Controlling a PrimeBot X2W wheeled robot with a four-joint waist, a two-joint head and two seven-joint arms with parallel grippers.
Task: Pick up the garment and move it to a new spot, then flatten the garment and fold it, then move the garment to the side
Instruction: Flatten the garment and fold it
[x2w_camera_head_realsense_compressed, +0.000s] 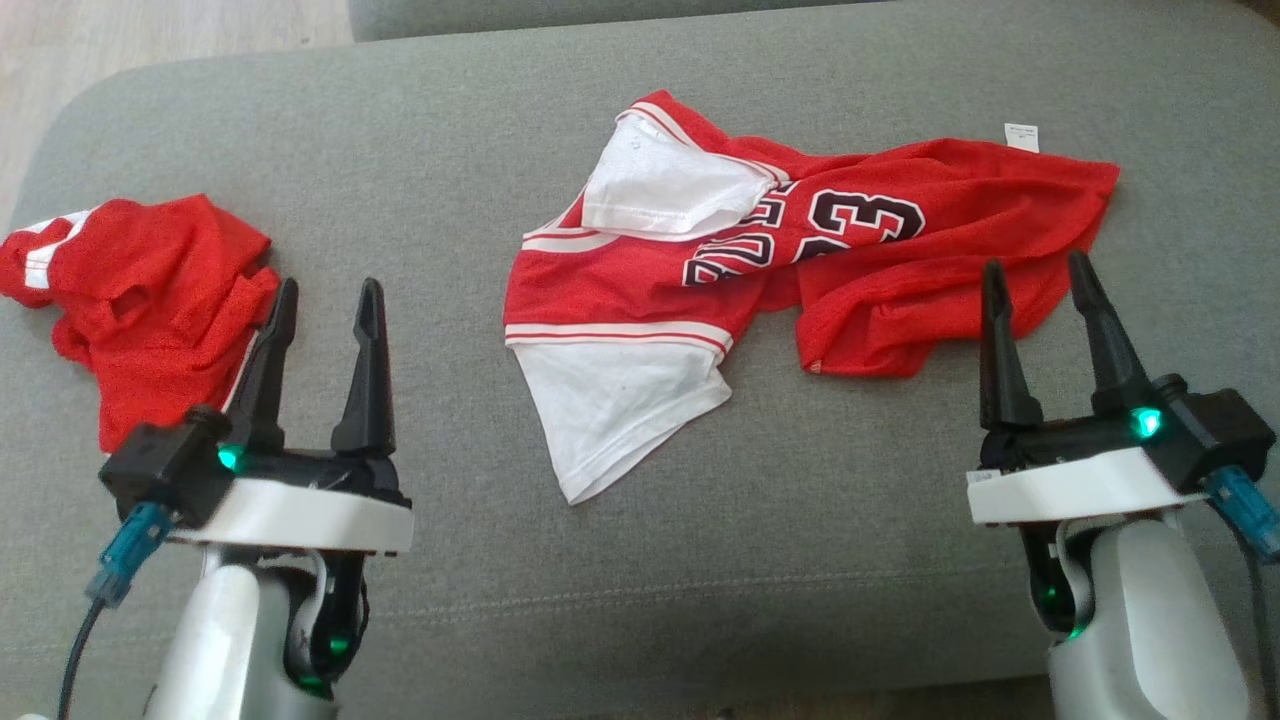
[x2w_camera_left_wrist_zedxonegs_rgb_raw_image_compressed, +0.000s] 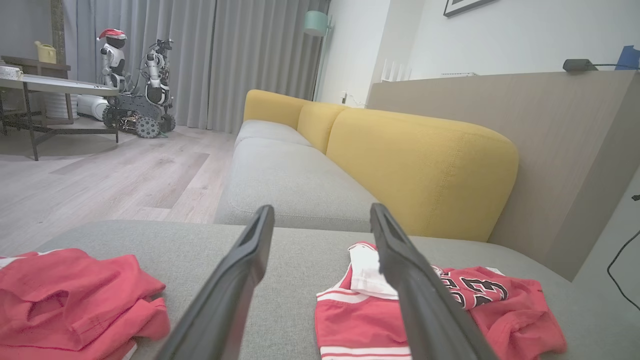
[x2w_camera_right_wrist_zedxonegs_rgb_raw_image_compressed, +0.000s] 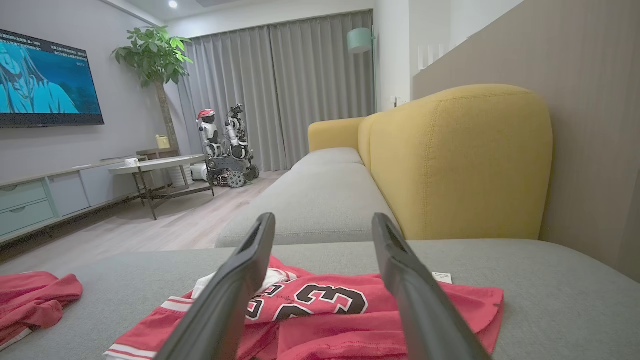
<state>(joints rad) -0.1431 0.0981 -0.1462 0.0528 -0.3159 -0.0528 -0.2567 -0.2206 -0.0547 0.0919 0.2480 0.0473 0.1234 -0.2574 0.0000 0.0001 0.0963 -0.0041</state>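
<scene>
The garment (x2w_camera_head_realsense_compressed: 800, 250) is a red jersey with white trim and black number 23, lying crumpled and partly turned inside out mid-cushion; it also appears in the left wrist view (x2w_camera_left_wrist_zedxonegs_rgb_raw_image_compressed: 350, 320) and right wrist view (x2w_camera_right_wrist_zedxonegs_rgb_raw_image_compressed: 325, 320). My left gripper (x2w_camera_head_realsense_compressed: 329, 290) hovers open at the lower left, to the left of the jersey, nothing between its fingers (x2w_camera_left_wrist_zedxonegs_rgb_raw_image_compressed: 322, 207). My right gripper (x2w_camera_head_realsense_compressed: 1035, 262) is open at the lower right, its fingertips over the jersey's right-hand near edge (x2w_camera_right_wrist_zedxonegs_rgb_raw_image_compressed: 324, 216). Neither touches cloth.
A second red garment (x2w_camera_head_realsense_compressed: 150, 290) lies bunched at the cushion's left end, beside my left gripper. The grey seat cushion (x2w_camera_head_realsense_compressed: 400, 150) spreads wide. A yellow backrest (x2w_camera_left_wrist_zedxonegs_rgb_raw_image_compressed: 425, 170) rises beyond it. Wood floor, a table (x2w_camera_right_wrist_zedxonegs_rgb_raw_image_compressed: 155, 165) and another robot (x2w_camera_right_wrist_zedxonegs_rgb_raw_image_compressed: 225, 145) stand farther off.
</scene>
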